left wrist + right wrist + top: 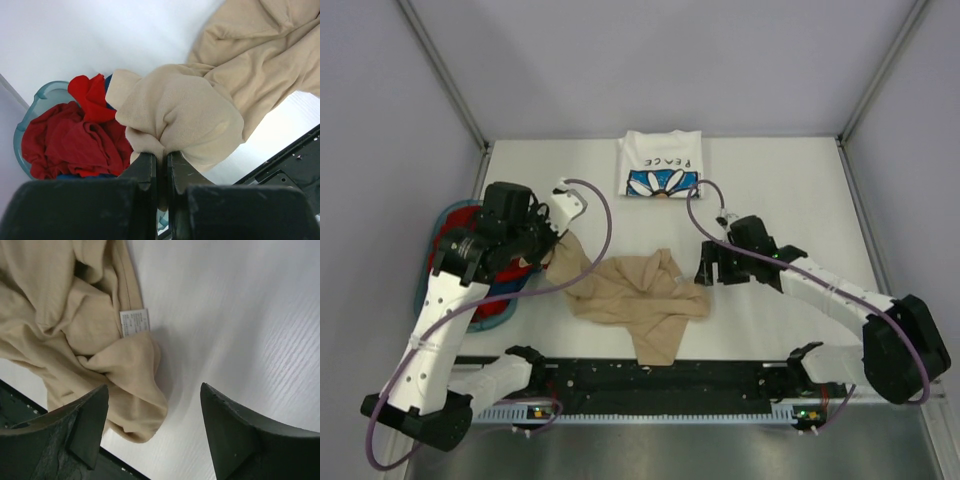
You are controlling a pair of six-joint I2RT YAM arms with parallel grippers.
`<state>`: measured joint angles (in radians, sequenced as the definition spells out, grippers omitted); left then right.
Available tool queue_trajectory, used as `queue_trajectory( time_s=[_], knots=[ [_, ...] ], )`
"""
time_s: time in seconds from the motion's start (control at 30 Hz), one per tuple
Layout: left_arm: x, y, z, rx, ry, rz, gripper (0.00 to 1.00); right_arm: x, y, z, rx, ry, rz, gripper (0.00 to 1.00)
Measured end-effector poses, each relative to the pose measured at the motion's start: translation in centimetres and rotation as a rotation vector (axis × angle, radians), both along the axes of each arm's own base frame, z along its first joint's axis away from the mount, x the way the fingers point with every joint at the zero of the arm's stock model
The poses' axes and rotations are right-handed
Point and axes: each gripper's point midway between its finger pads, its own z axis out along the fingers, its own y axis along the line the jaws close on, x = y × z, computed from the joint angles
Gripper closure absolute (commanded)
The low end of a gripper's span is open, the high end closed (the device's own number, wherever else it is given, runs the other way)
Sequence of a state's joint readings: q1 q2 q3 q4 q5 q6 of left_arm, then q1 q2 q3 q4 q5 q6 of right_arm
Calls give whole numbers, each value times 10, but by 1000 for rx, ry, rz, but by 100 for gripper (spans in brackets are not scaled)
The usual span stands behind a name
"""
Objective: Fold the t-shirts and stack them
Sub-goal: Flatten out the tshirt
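A crumpled tan t-shirt (pixel 635 295) lies mid-table, one end hanging over the front rail. My left gripper (pixel 558 250) is shut on its left end, and the cloth bunches over the fingertips (pixel 161 157) just above the basket. The right gripper (pixel 712 272) stands open beside the shirt's right edge. In the right wrist view a tan fold (pixel 135 390) lies on the table under the gap (pixel 154 387), gripped by neither finger. A folded white t-shirt with a blue daisy print (pixel 661 165) sits at the back. Red t-shirts (pixel 70 140) fill the basket.
The teal plastic basket (pixel 425 300) stands off the table's left side, its rim (pixel 47 92) close under my left wrist. A black rail (pixel 720 378) runs along the near edge. A white care label (pixel 134 321) shows on the tan cloth.
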<state>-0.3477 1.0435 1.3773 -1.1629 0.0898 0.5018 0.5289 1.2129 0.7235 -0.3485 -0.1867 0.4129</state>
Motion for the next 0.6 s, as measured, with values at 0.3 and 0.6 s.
queue_trajectory(
  time_s=[0.3, 0.6],
  knots=[
    [-6, 3, -2, 0, -7, 5, 100, -27, 30, -58, 117, 256, 54, 94],
    [5, 33, 11, 104, -87, 131, 100, -32, 50, 10, 297, 193, 149, 100]
  ],
)
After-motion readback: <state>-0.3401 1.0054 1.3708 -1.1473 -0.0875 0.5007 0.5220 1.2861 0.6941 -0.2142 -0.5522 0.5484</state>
